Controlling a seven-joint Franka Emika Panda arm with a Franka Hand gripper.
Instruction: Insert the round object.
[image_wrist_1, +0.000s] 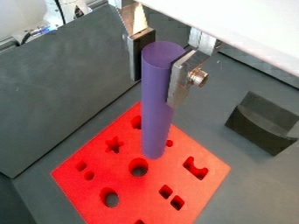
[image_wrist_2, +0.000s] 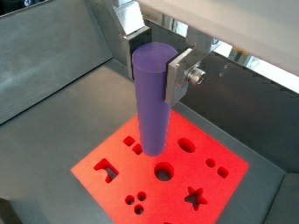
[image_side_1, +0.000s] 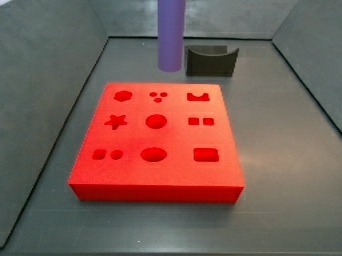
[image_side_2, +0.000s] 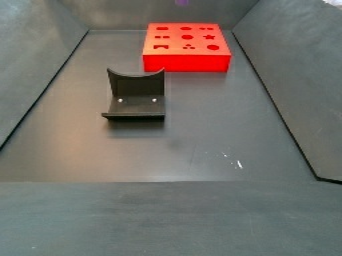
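Above the flat red block with shaped cut-outs (image_wrist_1: 140, 171), the gripper (image_wrist_1: 158, 66) holds the tall, slim, matte purple cylindrical peg (image_wrist_1: 156, 96) upright, its flat silver finger plates closed against the peg's upper part, one finger (image_wrist_1: 187, 74) showing plainly in a wrist view and the peg (image_wrist_2: 153, 101) standing between the plates in both wrist views. In a side view the peg (image_side_1: 171, 35) hangs in the air with its lower end clear of the block (image_side_1: 158, 140), over the floor behind the block's far edge as that camera sees it, so nothing has gone into a hole yet. The block carries several openings: a star, a notched shape, small squares, small dots and a larger round hole near its middle and an oval one nearer the front edge. The dark grey notched block (image_side_1: 210, 60) sits on the floor just behind the red block, apart from it and untouched. Judging from this, the pick-up is done and the carrying is under way; what is left is to line the peg over the matching round hole, lower it straight and release it.
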